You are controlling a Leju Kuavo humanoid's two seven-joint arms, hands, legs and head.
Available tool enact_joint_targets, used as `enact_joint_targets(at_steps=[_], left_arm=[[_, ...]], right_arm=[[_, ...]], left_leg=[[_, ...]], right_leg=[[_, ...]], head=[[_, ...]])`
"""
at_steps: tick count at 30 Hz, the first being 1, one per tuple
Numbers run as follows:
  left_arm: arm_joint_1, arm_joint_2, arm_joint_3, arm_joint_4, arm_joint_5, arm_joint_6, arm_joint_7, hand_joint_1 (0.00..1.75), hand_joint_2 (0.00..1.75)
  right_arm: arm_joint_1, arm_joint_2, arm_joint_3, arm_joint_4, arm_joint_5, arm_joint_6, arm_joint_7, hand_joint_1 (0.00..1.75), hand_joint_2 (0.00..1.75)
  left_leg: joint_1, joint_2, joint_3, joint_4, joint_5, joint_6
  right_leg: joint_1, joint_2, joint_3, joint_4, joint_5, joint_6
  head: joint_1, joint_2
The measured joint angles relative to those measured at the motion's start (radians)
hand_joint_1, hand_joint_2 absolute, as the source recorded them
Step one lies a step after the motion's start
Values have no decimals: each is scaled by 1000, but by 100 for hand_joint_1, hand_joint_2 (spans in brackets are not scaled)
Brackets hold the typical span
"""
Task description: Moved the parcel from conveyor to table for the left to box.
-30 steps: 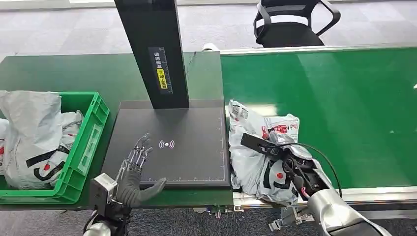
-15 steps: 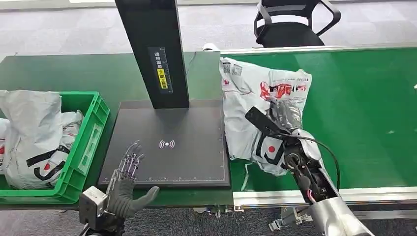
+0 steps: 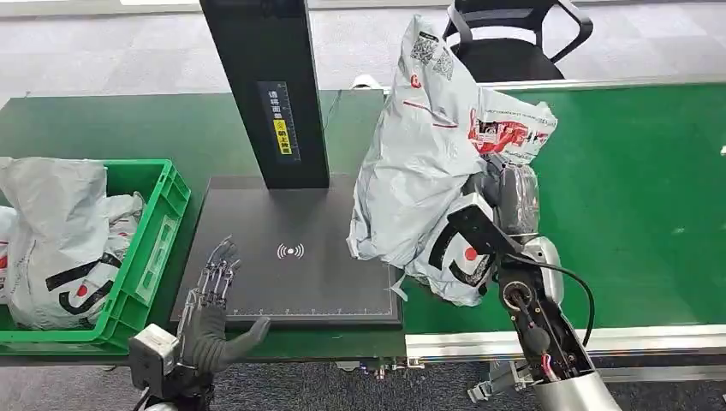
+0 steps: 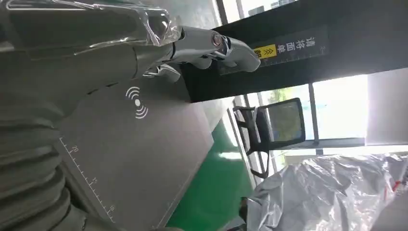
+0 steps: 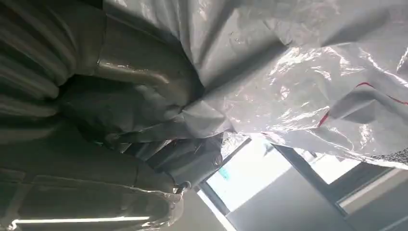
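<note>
A grey plastic parcel with red and black print hangs in the air above the seam between the green conveyor and the black scanner plate. My right hand grips it from below and behind, fingers buried in the crumpled film. The parcel's lower corner droops over the plate's right edge. My left hand hovers open at the plate's near left corner, fingers spread and pointing away, holding nothing; the left wrist view shows its fingers over the plate and the parcel beyond.
A green crate at the left holds several grey parcels. The scanner's black post rises behind the plate. A black office chair stands beyond the conveyor. A dark green table lies under the crate.
My right hand has lifted the parcel off the conveyor, raising it high and carrying it leftward toward the scanner plate. My left hand has drawn back slightly toward the near edge.
</note>
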Motion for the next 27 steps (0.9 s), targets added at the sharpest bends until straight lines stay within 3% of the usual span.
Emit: enact_joint_targets(at_steps=[6,11,13,18,27], left_arm=[[-2,0,-6,2,0,0,-2,0,175],[-12,3,-10,4,8,-7,-2,0,175],[-14,5,-10,5,14,-12,-2,0,175],[-25,11,-10,12,28,-23,-3,0,175],[-57,13,-14,28,33,-30,8,0,175]], right_arm=[[1,2,6,0,-2,12,0,175,175],[-30,1,43,58,-20,230,33,175,175],[-55,1,66,113,-8,267,40,175,175],[-137,14,134,256,25,301,-14,175,175],[-255,63,222,420,62,320,-17,175,175]], left_leg=[[0,0,0,0,0,0],[0,0,0,0,0,0],[0,0,0,0,0,0],[0,0,0,0,1,0],[0,0,0,0,1,0]], right_leg=[[0,0,0,0,0,0],[0,0,0,0,0,0],[0,0,0,0,0,0],[0,0,0,0,0,0],[0,0,0,0,0,0]], head=[[0,0],[0,0],[0,0],[0,0],[0,0]])
